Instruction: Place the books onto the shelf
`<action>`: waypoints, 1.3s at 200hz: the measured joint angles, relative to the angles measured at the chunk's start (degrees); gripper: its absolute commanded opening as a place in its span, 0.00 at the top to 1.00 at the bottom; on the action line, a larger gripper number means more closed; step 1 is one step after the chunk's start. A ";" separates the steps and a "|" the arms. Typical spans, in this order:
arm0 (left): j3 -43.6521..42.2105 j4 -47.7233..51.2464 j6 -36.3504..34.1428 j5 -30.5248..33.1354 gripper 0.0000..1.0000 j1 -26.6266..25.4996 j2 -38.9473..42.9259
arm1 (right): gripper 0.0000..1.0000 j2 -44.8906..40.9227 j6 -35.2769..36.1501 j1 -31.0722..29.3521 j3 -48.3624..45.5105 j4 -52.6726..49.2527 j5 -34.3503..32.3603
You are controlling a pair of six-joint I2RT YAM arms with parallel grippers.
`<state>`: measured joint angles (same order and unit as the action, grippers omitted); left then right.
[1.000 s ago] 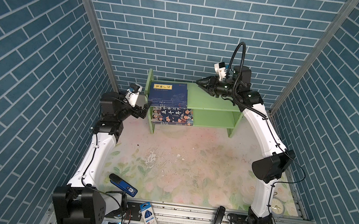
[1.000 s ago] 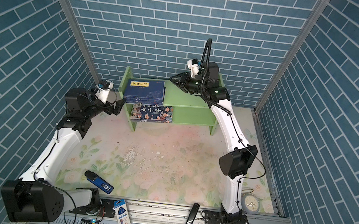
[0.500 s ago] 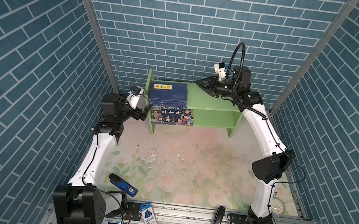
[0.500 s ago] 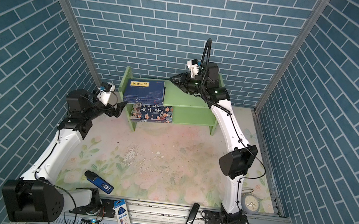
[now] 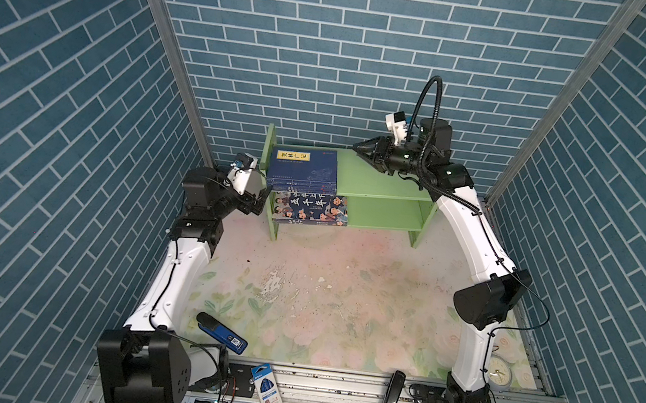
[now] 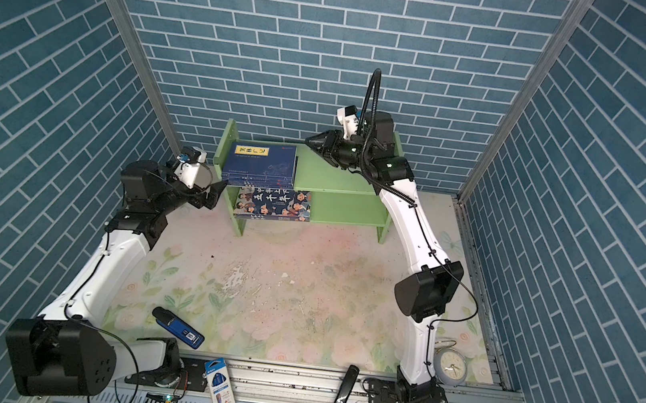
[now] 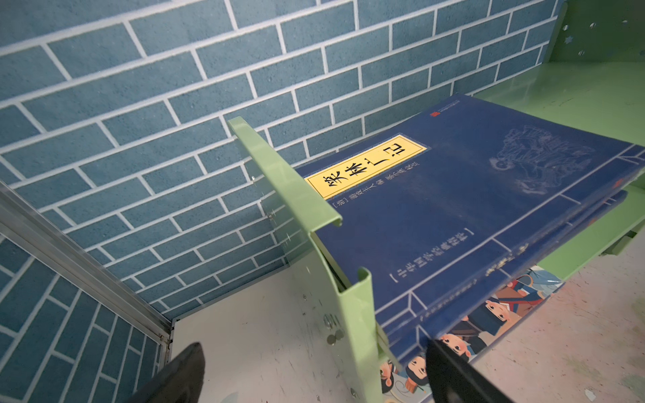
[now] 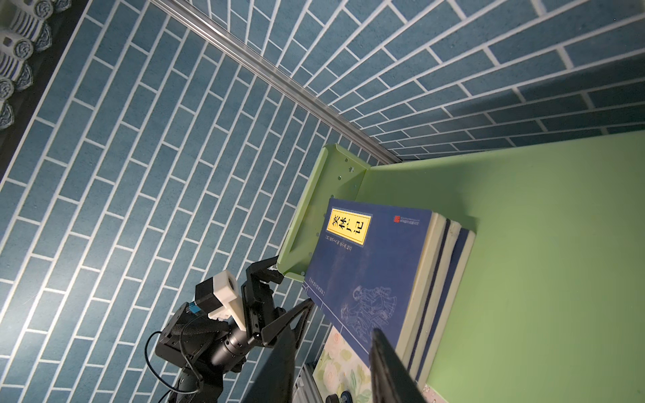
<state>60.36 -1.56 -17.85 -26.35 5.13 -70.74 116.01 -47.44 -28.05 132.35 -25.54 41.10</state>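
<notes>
The light green shelf point(image 5: 382, 180) point(image 6: 337, 175) stands against the back wall. A stack of navy books with a yellow label point(image 5: 302, 166) point(image 6: 261, 161) point(image 8: 370, 265) lies flat at the left end of its top tier. The cartoon-face book point(image 5: 312, 207) point(image 7: 499, 310) lies on the lower tier beneath them. My left gripper point(image 5: 261, 199) point(image 7: 312, 345) is open and empty, just outside the shelf's left side panel point(image 7: 286, 174). My right gripper point(image 5: 357, 148) point(image 8: 331, 331) hovers over the top tier right of the stack, jaws slightly apart, holding nothing.
A blue handheld device point(image 5: 221, 332) lies at the front left of the floral mat. A pen package point(image 5: 271, 401) and a black bar point(image 5: 393, 393) rest on the front rail. A small clock point(image 5: 499, 372) sits by the right arm's base. Brick walls close in on three sides.
My left gripper has sunk slightly and drawn a little forward beside the shelf's left panel. The right arm and the books have not moved.
</notes>
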 measured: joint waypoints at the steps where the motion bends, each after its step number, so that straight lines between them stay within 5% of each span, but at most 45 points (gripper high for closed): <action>1: 0.00 -0.02 0.00 0.00 0.00 0.00 -0.02 | 0.63 0.00 -0.02 0.00 0.00 0.02 0.00; 107: 0.50 2.75 3.58 -2.56 0.01 1.79 -0.24 | 0.62 3.04 -0.07 0.00 3.91 -1.31 -0.50; 207: 10.69 6.67 35.32 -14.84 0.00 4.02 0.74 | 0.66 13.35 -0.24 -0.61 9.14 -4.31 -1.97; 260: 10.71 5.88 42.73 -15.52 0.00 4.02 0.81 | 0.67 13.44 -0.72 -2.32 9.14 -2.71 -1.25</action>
<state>71.07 4.32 24.88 -41.87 9.15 -69.93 129.45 -48.16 -30.37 141.49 -28.25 39.86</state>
